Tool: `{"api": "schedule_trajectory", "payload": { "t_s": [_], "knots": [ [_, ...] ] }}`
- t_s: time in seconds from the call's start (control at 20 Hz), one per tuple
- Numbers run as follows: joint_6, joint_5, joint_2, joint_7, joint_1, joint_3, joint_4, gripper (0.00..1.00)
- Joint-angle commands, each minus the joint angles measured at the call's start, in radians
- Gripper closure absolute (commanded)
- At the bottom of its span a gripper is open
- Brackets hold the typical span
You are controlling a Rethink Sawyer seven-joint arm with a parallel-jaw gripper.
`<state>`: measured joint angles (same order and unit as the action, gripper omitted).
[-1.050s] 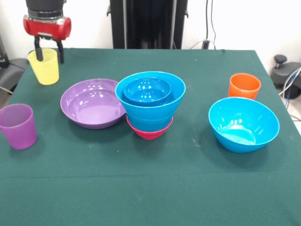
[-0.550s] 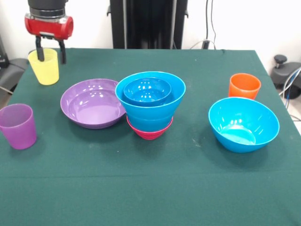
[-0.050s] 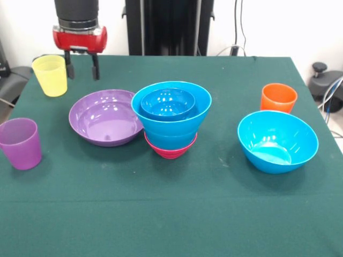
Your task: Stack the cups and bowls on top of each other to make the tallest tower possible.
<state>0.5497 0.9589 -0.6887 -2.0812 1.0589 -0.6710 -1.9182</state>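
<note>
My gripper hangs open and holds nothing, above the far rim of the wide purple bowl and just right of the yellow cup. That cup stands upright on the table at the far left, free of the fingers. The purple cup stands at the near left. In the middle is the tower: a magenta bowl at the base, blue bowls nested above it, a small blue bowl on top. A lone blue bowl stands at the right, with the orange cup behind it.
A green cloth covers the table. The table's left edge runs close by the yellow and purple cups. Black equipment and cables stand beyond the far edge.
The gripper stood over the yellow cup with its fingers around the rim. It has since moved right, clear of the cup, which stayed in place.
</note>
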Motion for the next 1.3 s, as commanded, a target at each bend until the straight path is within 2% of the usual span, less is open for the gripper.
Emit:
{"api": "schedule_trajectory", "payload": {
  "t_s": [0.05,0.15,0.75,1.3],
  "knots": [
    [-0.047,0.087,0.1,0.099,-0.048,0.043,0.041,0.0],
    [-0.056,0.096,0.123,0.096,-0.052,0.047,0.059,0.0],
    [-0.044,0.088,0.138,0.116,-0.043,0.046,0.071,0.0],
    [-0.023,0.065,0.119,0.136,-0.022,0.039,0.064,0.0]
  ]
}}
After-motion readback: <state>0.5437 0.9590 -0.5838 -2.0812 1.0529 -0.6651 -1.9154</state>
